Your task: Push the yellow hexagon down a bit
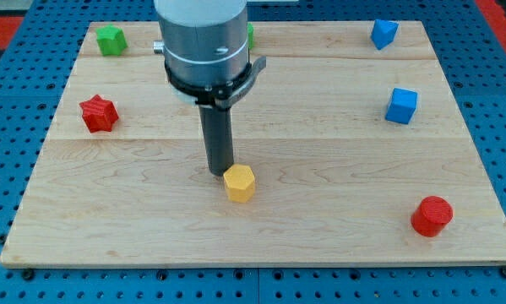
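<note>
My tip [220, 173], the blunt lower end of the straight dark rod, which has no jaws to open or close, stands on the pale wooden board [320, 228] just above the small yellow hexagon block [240, 183] and slightly toward the view's left, touching it or very nearly so. That hexagon sits a little left of the board's middle, toward its lower half, so a push toward the view's bottom looks lined up, though the slight leftward offset could nudge the block rightward as well. No containers are present.
</note>
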You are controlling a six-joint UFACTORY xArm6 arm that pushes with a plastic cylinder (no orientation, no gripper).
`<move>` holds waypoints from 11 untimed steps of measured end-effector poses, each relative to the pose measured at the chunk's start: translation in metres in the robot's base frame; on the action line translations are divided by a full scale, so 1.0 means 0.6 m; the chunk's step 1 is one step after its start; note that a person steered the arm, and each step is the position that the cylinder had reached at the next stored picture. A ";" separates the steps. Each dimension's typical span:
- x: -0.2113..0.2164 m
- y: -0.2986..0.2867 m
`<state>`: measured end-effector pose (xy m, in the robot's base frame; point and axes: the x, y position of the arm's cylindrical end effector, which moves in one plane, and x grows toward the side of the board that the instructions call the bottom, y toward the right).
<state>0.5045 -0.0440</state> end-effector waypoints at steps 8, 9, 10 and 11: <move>0.042 0.055; 0.042 0.055; 0.025 0.054; -0.082 0.051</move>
